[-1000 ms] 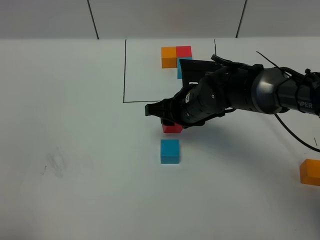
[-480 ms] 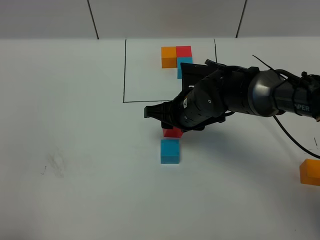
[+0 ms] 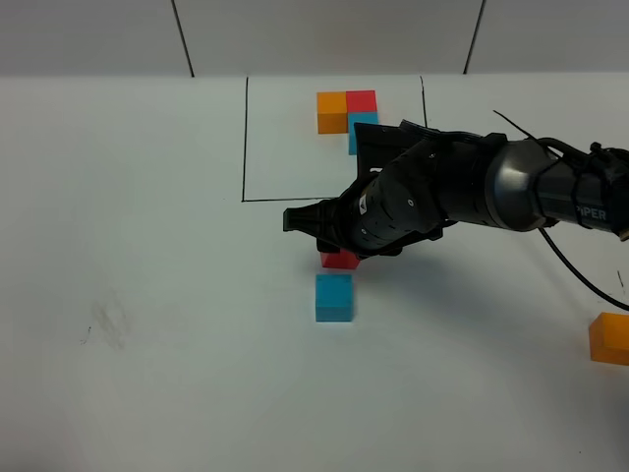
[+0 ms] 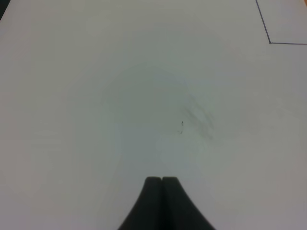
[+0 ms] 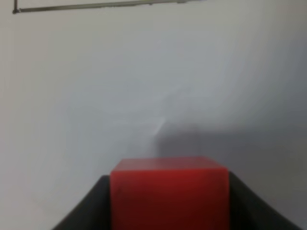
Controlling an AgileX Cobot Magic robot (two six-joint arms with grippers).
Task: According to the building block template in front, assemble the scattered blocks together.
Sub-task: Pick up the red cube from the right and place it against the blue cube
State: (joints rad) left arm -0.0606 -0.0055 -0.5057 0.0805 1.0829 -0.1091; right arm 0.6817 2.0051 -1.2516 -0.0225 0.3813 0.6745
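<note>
Exterior high: right tool (image 3: 337,251) clamped on red cube (image 3: 341,261)

- Exterior high view. Right arm reaches across to mid-counter (image 3: 147,295), just outside the near line of the black rectangle (image 3: 245,138). Its tool points down over the red cube, and only the cube's lower part shows under the black fingers.
- Right wrist view. The red cube sits between the two dark fingers, both sides pressed against it, a narrow grip on the cube. Cannot tell whether the cube rests on the counter or is raised off it.
- Blue cube (image 3: 333,297) lies just beside the red one, on the side toward the near edge. Cannot tell whether they touch.
- Orange cube (image 3: 609,337) sits alone at the right edge of the counter, well apart from the other two.
- Template (image 3: 346,116) is inside the rectangle near the far edge. Orange and red sit side by side with blue nearer, under the red, partly covered by the arm.
- Left wrist view. Left tool (image 4: 162,184) has its fingertips pressed together with nothing between them, over bare counter with a faint scuff (image 4: 194,115).
</note>
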